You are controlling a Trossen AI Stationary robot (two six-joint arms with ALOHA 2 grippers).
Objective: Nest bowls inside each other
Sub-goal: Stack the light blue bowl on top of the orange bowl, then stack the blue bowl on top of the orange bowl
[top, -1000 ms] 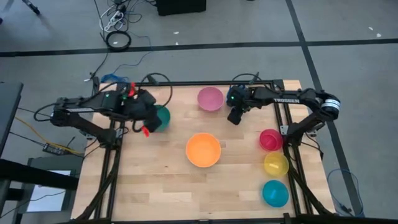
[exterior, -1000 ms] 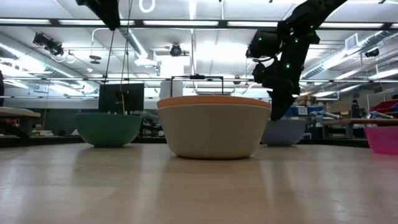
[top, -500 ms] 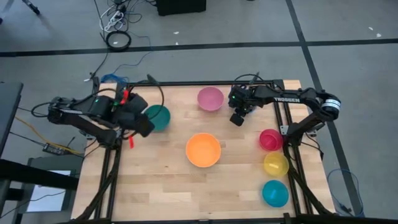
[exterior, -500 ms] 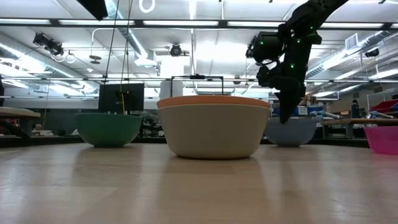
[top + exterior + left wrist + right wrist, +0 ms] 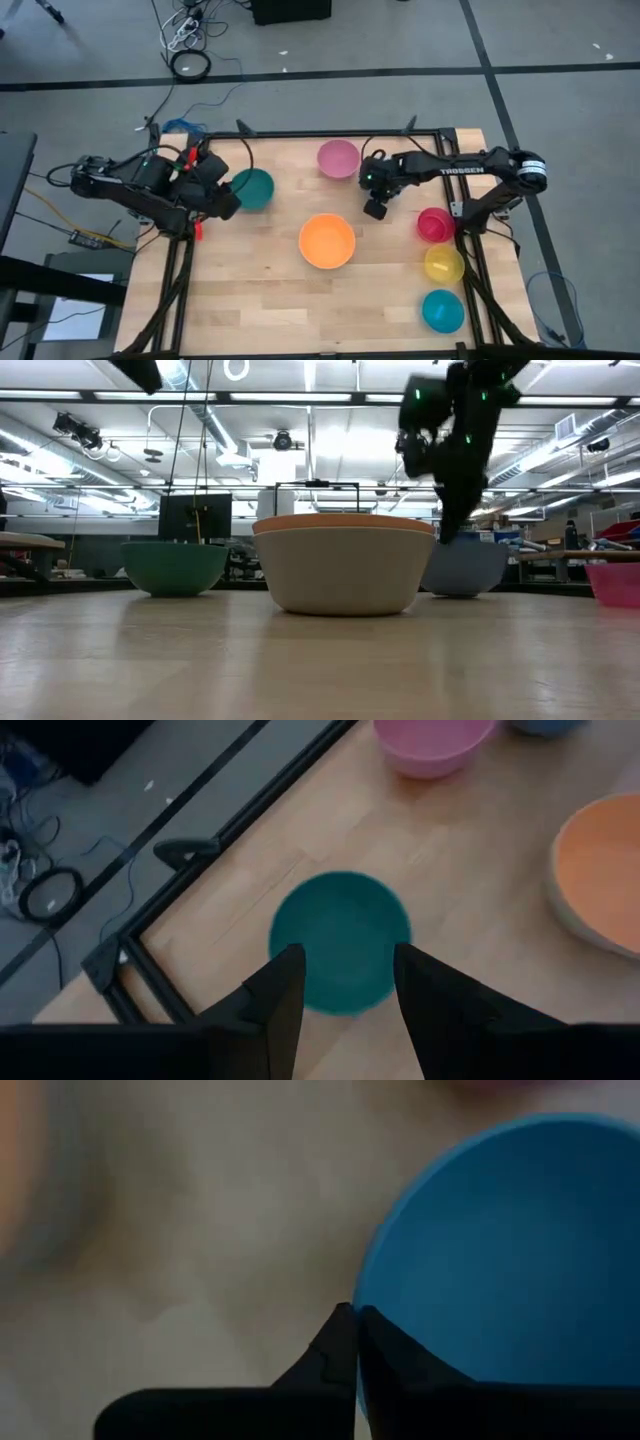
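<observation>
My right gripper [image 5: 355, 1318] is shut on a blue bowl [image 5: 500, 1250] just right of the table's middle; in the high view the arm [image 5: 378, 190] hides this bowl. The low view shows the bowl [image 5: 465, 570] under the gripper [image 5: 447, 532], but not whether it is clear of the table. My left gripper [image 5: 345, 955] hangs open above the dark green bowl [image 5: 340, 940] at the left [image 5: 252, 188], touching nothing. An orange bowl [image 5: 327, 240] sits nested in a grey-white bowl [image 5: 340, 572] at the centre. A pink bowl [image 5: 338, 158] stands by the far edge. My right gripper pinches the blue bowl's rim [image 5: 362, 1295] between its two shut fingers, one on the outer side and one on the inner side of the wall. The fingers come steeply from above. The bowl stays upright, mouth up.
Magenta-red [image 5: 434, 224], yellow [image 5: 444, 264] and cyan [image 5: 442, 310] bowls stand in a row along the table's right edge. Bare wood lies at the near left of the table [image 5: 240, 290]. Black frame rails [image 5: 180, 280] run along the table's sides.
My right gripper has shut on the blue bowl's rim and swung toward the near edge and the table's middle. My left gripper has barely moved, staying above the green bowl, still open.
</observation>
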